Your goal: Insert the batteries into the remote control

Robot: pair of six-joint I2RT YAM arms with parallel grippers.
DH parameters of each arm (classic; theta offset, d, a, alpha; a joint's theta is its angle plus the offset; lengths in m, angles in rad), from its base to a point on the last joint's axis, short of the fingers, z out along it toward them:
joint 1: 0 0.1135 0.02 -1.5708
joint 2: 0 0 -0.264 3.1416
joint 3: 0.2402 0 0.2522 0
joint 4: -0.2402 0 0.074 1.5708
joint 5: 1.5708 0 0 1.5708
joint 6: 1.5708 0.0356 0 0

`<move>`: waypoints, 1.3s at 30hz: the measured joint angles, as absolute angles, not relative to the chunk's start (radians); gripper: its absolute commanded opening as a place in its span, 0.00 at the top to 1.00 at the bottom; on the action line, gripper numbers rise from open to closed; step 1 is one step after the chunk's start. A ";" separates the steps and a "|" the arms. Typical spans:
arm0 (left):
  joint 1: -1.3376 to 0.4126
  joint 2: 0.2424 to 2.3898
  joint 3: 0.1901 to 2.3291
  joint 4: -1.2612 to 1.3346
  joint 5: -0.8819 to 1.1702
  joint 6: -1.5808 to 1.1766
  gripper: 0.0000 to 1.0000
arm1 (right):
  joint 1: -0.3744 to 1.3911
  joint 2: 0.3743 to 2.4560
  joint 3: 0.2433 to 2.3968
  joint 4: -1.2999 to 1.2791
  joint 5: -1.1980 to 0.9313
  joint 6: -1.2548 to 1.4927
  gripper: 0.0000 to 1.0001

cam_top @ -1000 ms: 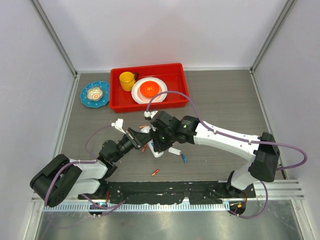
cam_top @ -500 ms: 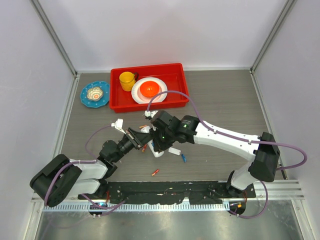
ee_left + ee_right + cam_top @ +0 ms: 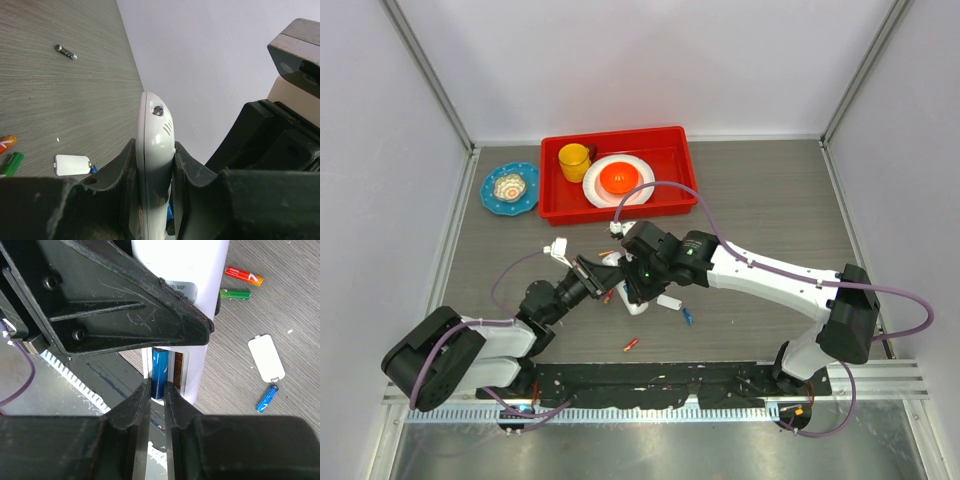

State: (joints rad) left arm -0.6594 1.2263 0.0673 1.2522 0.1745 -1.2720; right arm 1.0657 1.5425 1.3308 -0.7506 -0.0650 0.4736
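The left gripper (image 3: 154,152) clamps the remote control (image 3: 150,120) edgewise; the right gripper (image 3: 157,390), nearly closed, is at the blue battery (image 3: 160,371) inside the open bay (image 3: 176,371); keep it parallel, then press gently.

Left arm (image 3: 498,342), right arm (image 3: 770,275): white shells, chunky black joints. Purple cables (image 3: 670,190) loop off both, and white connectors show near the wrists. A black plate (image 3: 650,385) sits under the bases. Left tool (image 3: 154,160): matte black, scratched, two screws (image 3: 76,334) in its flank. Right tool (image 3: 157,390): black, grainy fingers (image 3: 125,412).
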 measured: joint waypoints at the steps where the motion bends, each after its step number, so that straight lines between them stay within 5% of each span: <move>1: -0.659 1.230 0.068 1.254 0.175 -1.273 0.99 | 1.065 1.542 1.331 -0.751 -0.065 0.473 0.79; 39: -0.679 1.273 0.078 1.276 0.200 -1.275 1.00 | 1.064 1.542 1.375 -0.742 -0.054 0.474 0.66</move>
